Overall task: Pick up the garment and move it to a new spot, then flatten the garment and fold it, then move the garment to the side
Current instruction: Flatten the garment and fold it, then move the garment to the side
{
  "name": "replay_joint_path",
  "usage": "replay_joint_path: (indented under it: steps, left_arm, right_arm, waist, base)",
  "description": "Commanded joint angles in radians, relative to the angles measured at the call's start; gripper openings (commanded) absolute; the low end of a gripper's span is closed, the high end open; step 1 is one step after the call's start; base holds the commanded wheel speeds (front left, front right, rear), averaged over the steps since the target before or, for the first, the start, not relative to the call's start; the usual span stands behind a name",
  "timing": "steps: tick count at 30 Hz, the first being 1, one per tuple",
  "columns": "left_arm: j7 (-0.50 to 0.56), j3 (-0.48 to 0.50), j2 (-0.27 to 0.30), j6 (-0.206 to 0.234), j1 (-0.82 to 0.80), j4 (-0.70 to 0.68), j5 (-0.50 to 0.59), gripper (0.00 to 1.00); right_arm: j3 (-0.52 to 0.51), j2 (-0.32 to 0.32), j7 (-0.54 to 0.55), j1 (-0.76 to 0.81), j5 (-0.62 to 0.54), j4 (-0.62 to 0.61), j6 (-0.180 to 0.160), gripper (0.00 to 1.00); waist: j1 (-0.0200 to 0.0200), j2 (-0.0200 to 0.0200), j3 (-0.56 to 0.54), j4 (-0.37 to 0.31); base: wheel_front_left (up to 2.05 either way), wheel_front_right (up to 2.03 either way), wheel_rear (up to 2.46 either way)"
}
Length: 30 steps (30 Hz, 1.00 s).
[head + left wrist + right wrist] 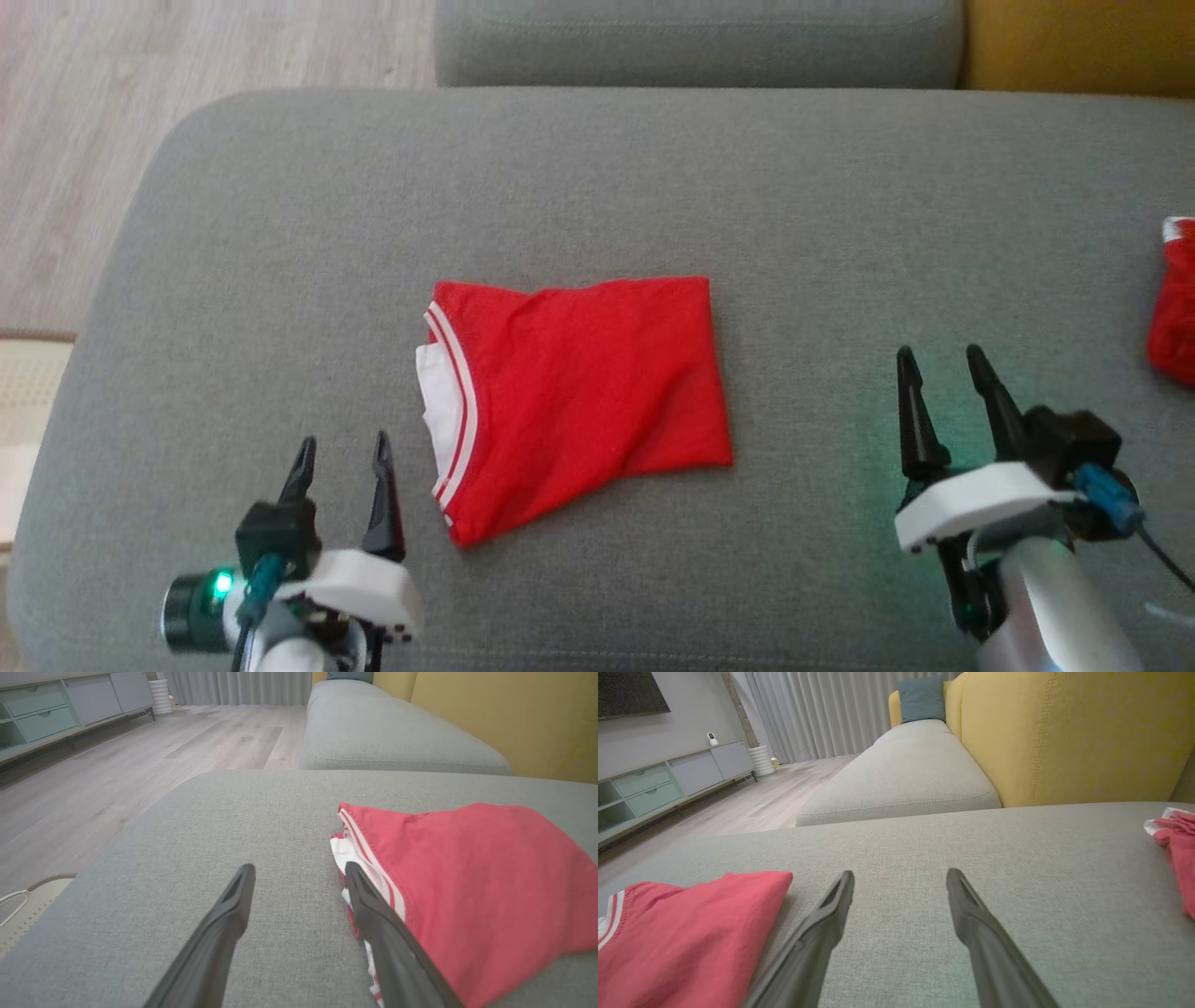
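Note:
The garment [579, 392] is a bright red jersey folded into a compact rectangle in the middle of the grey sofa cushion [597, 187], its white striped trim and white inner layer showing on its left edge. My left gripper [341, 448] stands open just left of that trimmed edge, nothing between its fingers; in the left wrist view the garment [467, 886] lies right beside my right-hand finger [373, 914]. My right gripper [938, 359] is open over bare cushion well to the right of the garment [686, 933], holding nothing.
Another red and white cloth [1176, 299] lies at the cushion's right edge. A second grey cushion [700, 37] and a yellow backrest [1064, 732] sit beyond. Wood floor [84, 140] drops off at the left, with a low cabinet [56, 709] across the room.

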Motion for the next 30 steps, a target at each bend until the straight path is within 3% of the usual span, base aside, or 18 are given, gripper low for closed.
replay_joint_path:
  steps: [1, 20, 30]
  left_arm:
    - [-0.012, 0.043, 0.004, 0.002, -0.002, -0.023, 0.014, 1.00]
    - [-0.012, 0.089, 0.008, -0.013, 0.060, -0.032, 0.069, 1.00]
    - [-0.012, 0.067, 0.007, -0.031, 0.047, -0.039, 0.074, 1.00]
  right_arm:
    - [0.018, 0.004, -0.011, 0.009, 0.006, -0.043, 0.003, 1.00]
    - [0.049, 0.004, -0.011, 0.094, 0.021, -0.067, 0.003, 1.00]
    - [0.100, 0.004, -0.011, 0.076, 0.049, -0.043, 0.003, 1.00]
  waist:
    - [0.0000, 0.0000, -0.022, -0.019]
    - [0.0000, 0.0000, -0.069, -0.052]
    - [0.0000, 0.0000, -0.038, -0.009]
  base:
    - [0.00, 0.00, 0.00]
    - [0.00, 0.00, 0.00]
    - [0.00, 0.00, 0.00]
